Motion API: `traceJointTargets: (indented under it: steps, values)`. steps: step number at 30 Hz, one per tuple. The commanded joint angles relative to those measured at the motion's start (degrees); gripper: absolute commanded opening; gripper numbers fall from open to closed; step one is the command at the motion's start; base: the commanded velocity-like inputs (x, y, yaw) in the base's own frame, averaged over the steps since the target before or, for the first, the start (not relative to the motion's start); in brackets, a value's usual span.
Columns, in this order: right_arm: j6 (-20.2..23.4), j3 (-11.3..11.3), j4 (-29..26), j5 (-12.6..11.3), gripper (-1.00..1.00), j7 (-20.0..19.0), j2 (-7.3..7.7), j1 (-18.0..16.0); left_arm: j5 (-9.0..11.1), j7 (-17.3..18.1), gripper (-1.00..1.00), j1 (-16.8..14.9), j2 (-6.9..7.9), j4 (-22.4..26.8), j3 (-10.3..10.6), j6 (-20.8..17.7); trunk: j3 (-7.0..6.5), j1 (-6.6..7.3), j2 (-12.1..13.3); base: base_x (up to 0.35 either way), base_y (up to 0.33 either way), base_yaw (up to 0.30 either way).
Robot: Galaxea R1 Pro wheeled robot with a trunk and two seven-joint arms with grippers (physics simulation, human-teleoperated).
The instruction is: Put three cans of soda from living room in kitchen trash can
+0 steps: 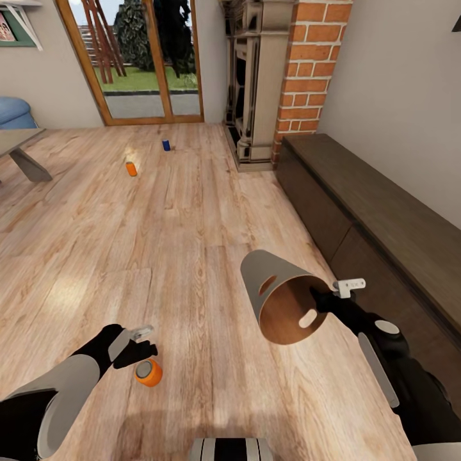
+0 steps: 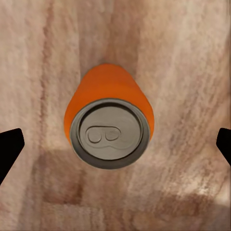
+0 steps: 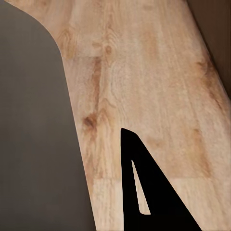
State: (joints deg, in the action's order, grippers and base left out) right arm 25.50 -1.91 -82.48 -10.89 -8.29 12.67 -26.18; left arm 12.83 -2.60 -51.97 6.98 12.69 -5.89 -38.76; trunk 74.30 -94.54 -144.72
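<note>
A living room with a pale wood plank floor [image 1: 192,218] spreads ahead, with wood-framed glass doors [image 1: 137,61] at 12 o'clock, a red brick chimney [image 1: 307,70] beside an ornate fireplace [image 1: 253,83] at 1 o'clock, and a long dark wooden cabinet [image 1: 378,218] at 3 o'clock. A blue sofa [image 1: 16,112] edge sits at 10 o'clock.

The nearest bright orange soda can [image 1: 148,372] stands upright on the floor at 7 o'clock, its grey lid visible; the left gripper [image 1: 142,342] hovers just above it, spread wide, with one black fingertip [image 2: 9,149] on either side and clear of the can [image 2: 109,126]. A second orange can [image 1: 131,169] and a dark blue can [image 1: 166,145] stand well apart toward 11 o'clock.

The right gripper [image 1: 320,298] is clenched on the rim of a grey, wood-lined tapered bin [image 1: 282,304], held tilted above the floor.
</note>
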Motion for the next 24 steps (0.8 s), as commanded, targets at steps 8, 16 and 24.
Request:
traceJointTargets:
  steps: [8,16,24]
  values:
    - [-0.96,1.73,-1.83,-0.76,-1.00,-0.54,0.19,-0.01,0.00,0.10,1.00,0.01,-0.06,0.05,0.00,0.00,0.00,0.00,0.00,0.000,0.000,0.000]
    - [-2.87,3.34,-4.31,-0.95,-1.00,-0.82,0.28,0.14,0.00,0.11,1.00,-0.01,-0.11,0.05,0.00,0.00,0.00,0.00,0.00,0.000,0.000,0.000]
    - [-5.36,3.77,-5.49,-0.97,-1.00,-0.78,0.26,0.38,0.00,0.10,1.00,-0.02,-0.12,0.04,0.00,-0.04,0.88,-0.10,-0.06,0.000,0.000,0.000]
